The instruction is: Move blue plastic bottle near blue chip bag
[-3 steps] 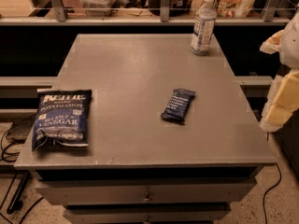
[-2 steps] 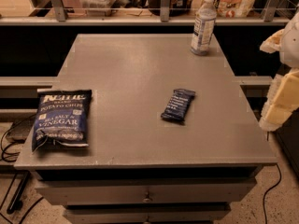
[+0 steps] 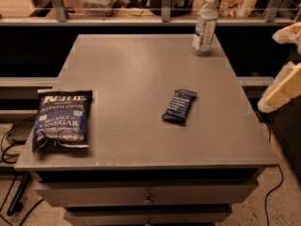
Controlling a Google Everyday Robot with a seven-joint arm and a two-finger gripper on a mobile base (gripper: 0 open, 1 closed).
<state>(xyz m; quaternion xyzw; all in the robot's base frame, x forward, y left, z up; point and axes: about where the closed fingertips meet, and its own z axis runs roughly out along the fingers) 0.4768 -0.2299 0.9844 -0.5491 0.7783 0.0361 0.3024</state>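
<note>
The blue plastic bottle (image 3: 205, 24), clear with a white cap and a white-and-blue label, stands upright at the far right corner of the grey table (image 3: 141, 69). The blue chip bag (image 3: 62, 119), a dark blue Kettle bag with white lettering, lies flat at the table's near left corner. My gripper (image 3: 276, 66) hangs at the right edge of the view, beyond the table's right side and nearer than the bottle. Its two pale fingers (image 3: 282, 91) stand apart with nothing between them.
A small dark blue snack bar wrapper (image 3: 179, 106) lies right of the table's middle. A shelf with a railing and clutter (image 3: 141, 4) runs behind the table. Drawers (image 3: 148, 197) sit below the tabletop. Cables (image 3: 11, 145) lie on the floor at left.
</note>
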